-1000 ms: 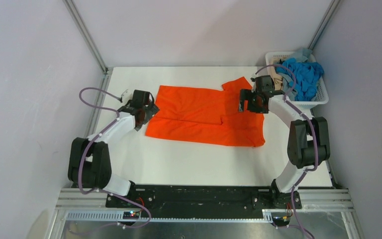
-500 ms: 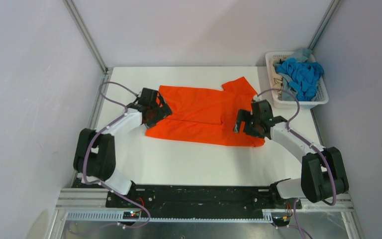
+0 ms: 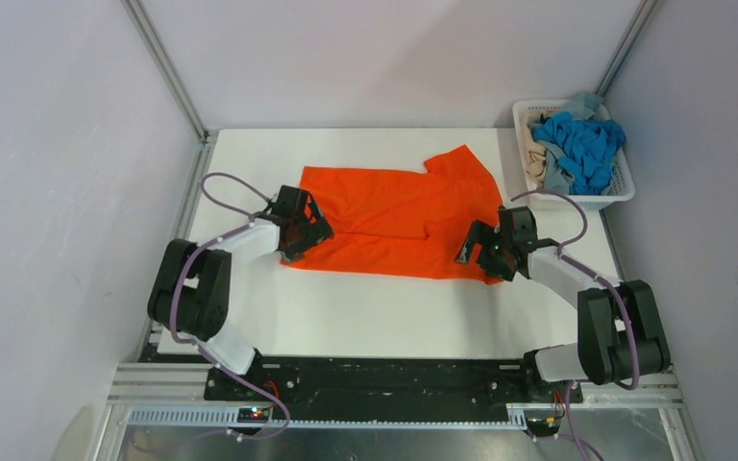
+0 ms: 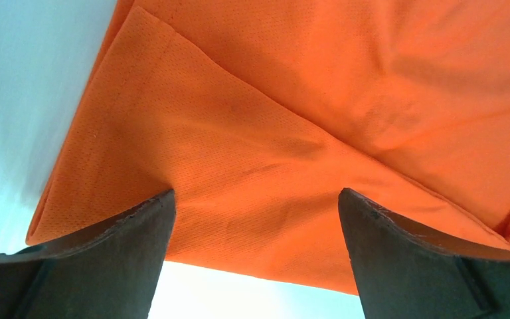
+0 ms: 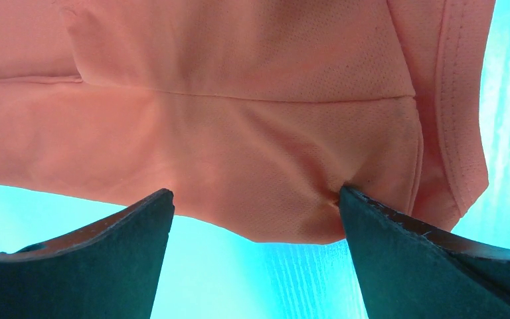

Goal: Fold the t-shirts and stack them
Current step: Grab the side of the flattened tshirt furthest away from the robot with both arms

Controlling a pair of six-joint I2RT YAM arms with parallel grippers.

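**Both pairs of fingers spread over the shirt's near hem, set for a fold.**

Left fingers [image 4: 109, 242] are released and wide apart, straddling the near-left corner of the shirt [image 3: 394, 213]. Cloth lies flat between and beyond the tips, with bare desk [image 3: 365, 312] just behind them. Right fingers [image 5: 425, 262] are likewise open at the near-right corner. One tip dents a small pucker in the cloth, but nothing is pinched yet. The shirt is spread on the desk between the two pairs, a crease running across it and one sleeve sticking out beyond the right fingers. Likely reason for the matched placing: gripping both ends of one hem lets the edge lift level and carry over. Spare shirts [image 3: 584, 149] are heaped in the basket [image 3: 586, 201], far beyond the right fingers. No stack is started.
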